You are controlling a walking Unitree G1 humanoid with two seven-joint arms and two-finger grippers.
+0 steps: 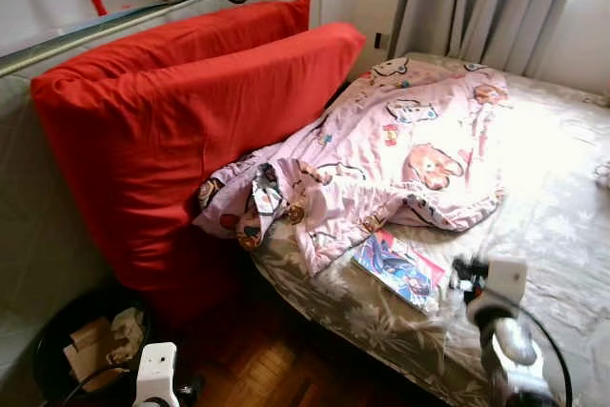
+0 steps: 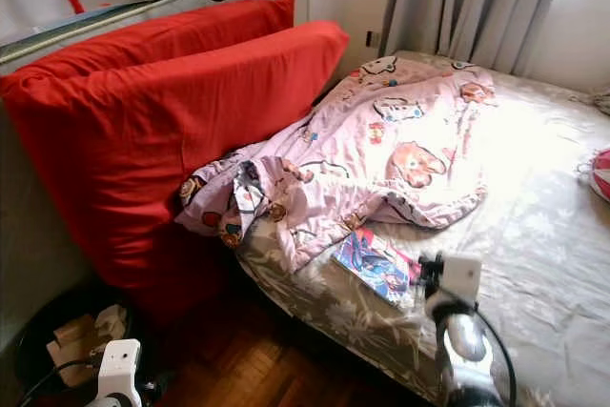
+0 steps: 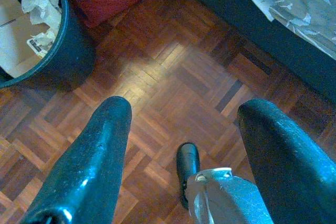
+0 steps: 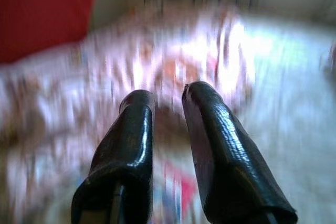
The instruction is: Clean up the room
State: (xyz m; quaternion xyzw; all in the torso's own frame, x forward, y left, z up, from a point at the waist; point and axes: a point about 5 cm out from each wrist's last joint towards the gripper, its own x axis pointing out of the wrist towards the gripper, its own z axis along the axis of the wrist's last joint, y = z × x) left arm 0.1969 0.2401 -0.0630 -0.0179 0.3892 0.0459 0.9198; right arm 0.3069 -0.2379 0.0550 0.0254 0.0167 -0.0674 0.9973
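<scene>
While cushions (image 1: 181, 131) lean, blanket (image 1: 381, 159) rumples the bed (image 1: 562, 226).

**The robot's body**

The right arm (image 1: 505, 331) is shiny silver with a white box on top and a thin black cable looping beside it. The left arm (image 1: 155, 376) has a white box too. The fingers (image 3: 84, 171) are long, black and glossy.

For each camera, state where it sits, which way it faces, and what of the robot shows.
Left eye: on the head, facing down at the bed, quilt and red pillows; both wrists show.
Right eye: beside it, same scene.
Left wrist: along the open left end effector at the floor and bin.
Right wrist: along the right end effector, blurred, toward the quilt.
Shared: quilt, book.
</scene>
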